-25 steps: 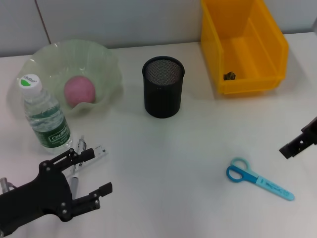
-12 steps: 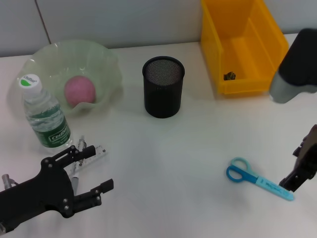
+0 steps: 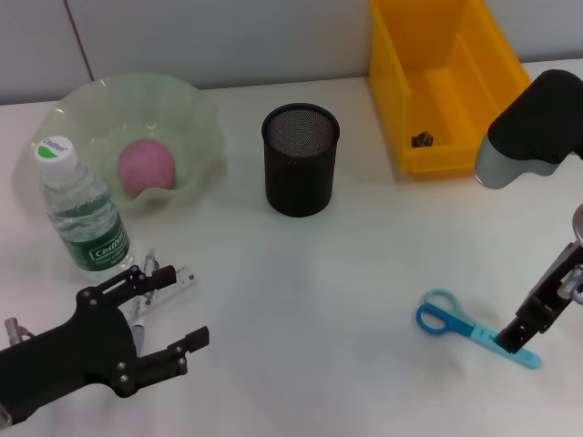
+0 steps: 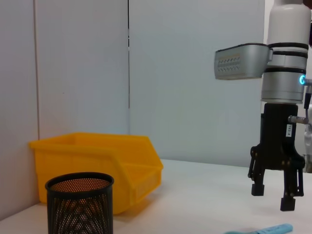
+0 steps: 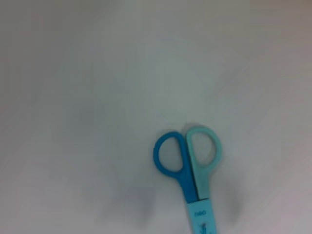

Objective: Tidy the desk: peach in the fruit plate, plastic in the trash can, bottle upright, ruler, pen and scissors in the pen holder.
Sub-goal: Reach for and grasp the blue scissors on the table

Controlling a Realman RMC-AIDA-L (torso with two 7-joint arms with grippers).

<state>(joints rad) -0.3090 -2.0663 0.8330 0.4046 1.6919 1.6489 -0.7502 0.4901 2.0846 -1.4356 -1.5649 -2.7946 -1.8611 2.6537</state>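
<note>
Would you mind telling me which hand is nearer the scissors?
Right. The right hand hangs open just above the scissors; the left hand sits open across the desk.

So going off the pen holder (image 3: pixel 301 159): fruit plate (image 3: pixel 196 109) sits to its left with the peach (image 3: pixel 146 167) in it, bottle (image 3: pixel 84 214) left and nearer, trash can (image 3: pixel 446 82) to the right, scissors (image 3: pixel 474 330) right and well in front.

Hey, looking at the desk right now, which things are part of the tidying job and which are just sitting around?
Part of the job:
scissors
pen holder
peach
fruit plate
bottle
ruler
pen
trash can

Just there:
small dark scrap inside the trash can
</note>
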